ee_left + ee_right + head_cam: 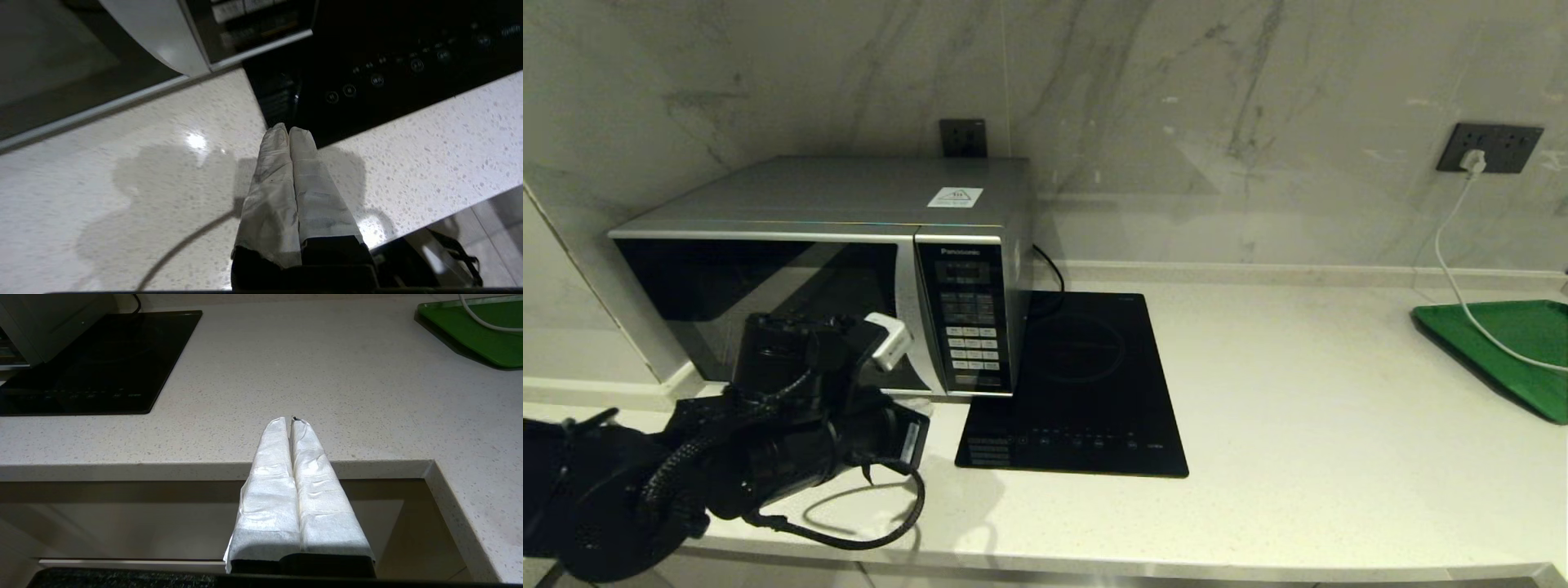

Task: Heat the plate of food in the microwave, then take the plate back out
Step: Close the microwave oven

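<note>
L gripper (289, 132) closed, R gripper (292, 421) closed

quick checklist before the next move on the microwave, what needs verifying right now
1. Microwave door closed: ok, the dark glass sits flush.
2. Plate of food located: cannot tell, it is on no visible counter and the dark door hides the inside.
3. Left pincer free: ok, fingers pressed together, holding nothing, over the counter by the microwave's front corner.
4. Right pincer out of the way: ok, shut and empty at the counter's front edge.
5. Hob bare: ok, nothing on it.
6. Green tray clear of the door's path: ok, far right.
</note>
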